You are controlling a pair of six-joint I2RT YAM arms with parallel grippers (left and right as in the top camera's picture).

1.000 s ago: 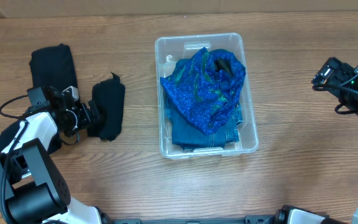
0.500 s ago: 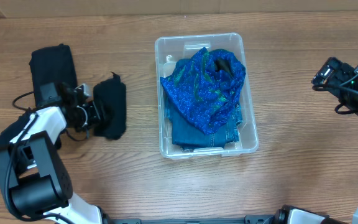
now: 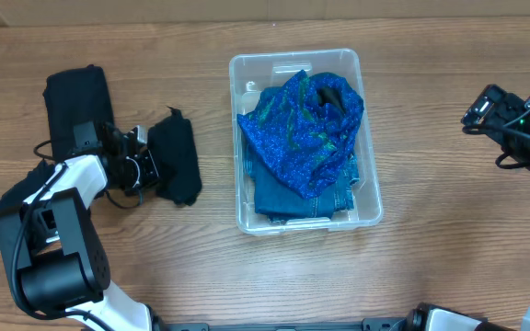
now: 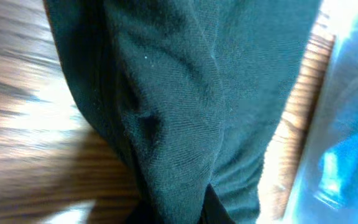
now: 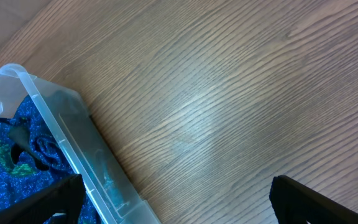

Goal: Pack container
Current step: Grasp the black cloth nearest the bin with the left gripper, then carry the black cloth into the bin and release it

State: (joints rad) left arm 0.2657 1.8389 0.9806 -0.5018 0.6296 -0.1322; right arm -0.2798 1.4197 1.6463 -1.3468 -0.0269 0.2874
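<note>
1. Table (image 3: pixel 431 257): brown wood-grain top, planks running left to right, filling nearly all of the overhead view. A paler tan strip (image 3: pixel 155 9) borders its far edge.

2. Container (image 3: pixel 293 57): clear, colourless rectangular bin with rounded corners and a rolled rim. It stands upright at the table's centre, long side running away from the robot. Its base is covered by the contents, so any label or writing cannot be read.

3. Blue cloth (image 3: pixel 306 129): bright blue with green patterning, crumpled, heaped in the far half of the bin and rising to about rim height.

4. Denim piece (image 3: pixel 283 198): folded, lying under the blue cloth in the near half.

5. Black garment (image 3: pixel 74 101): lies flat on the table at far left, well apart from the bin.

6. Black knit cloth (image 3: pixel 180 165): lies between that garment and the bin, near the bin's left wall.

7. Left gripper (image 3: pixel 147 167): fingers pinched together on the knit cloth's left edge.

8. Right gripper (image 5: pixel 179 208): fingers spread wide, holding nothing, over bare wood to the right of the bin.
</note>
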